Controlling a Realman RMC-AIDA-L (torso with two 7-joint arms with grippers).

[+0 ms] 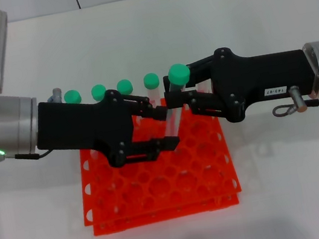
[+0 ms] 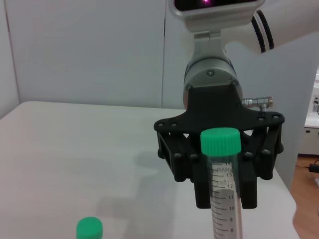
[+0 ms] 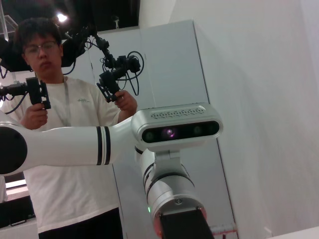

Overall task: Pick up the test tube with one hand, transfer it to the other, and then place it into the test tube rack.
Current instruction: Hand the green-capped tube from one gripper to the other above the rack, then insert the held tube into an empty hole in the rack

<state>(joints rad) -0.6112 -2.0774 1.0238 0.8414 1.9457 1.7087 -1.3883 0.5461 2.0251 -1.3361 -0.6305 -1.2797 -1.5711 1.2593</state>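
Above the orange rack (image 1: 157,181), the handover of a tube (image 1: 172,120) sat mid-exchange. Left of the tube, over the rack's far half, the left gripper (image 1: 162,128) had its fingers spread either side of the clear body, and whether they touched it could not be told from the head view. In holes along the rack's far edge stood four green-capped spare tubes (image 1: 98,92) in a row. The tube itself hung nearly upright over the rack's far-right holes, cap up, tip just above the grid. Right of it, the labelled right gripper (image 1: 177,99) was closed on the tube just under the green cap. The risk, judged from here, was timing: if the left gripper let go before the right had firmly pinched the slick plastic, the tube would likely drop onto the rack and tip or bounce off; a squeeze off-centre could also tilt it, so its tip would miss a hole. The left wrist view showed what the head view did not: the tube's graduation marks and the right gripper square behind it, with another green cap (image 2: 89,228) lower down. The right wrist view showed neither tube nor rack, only the robot's left arm and an operator (image 3: 65,149) holding controllers.
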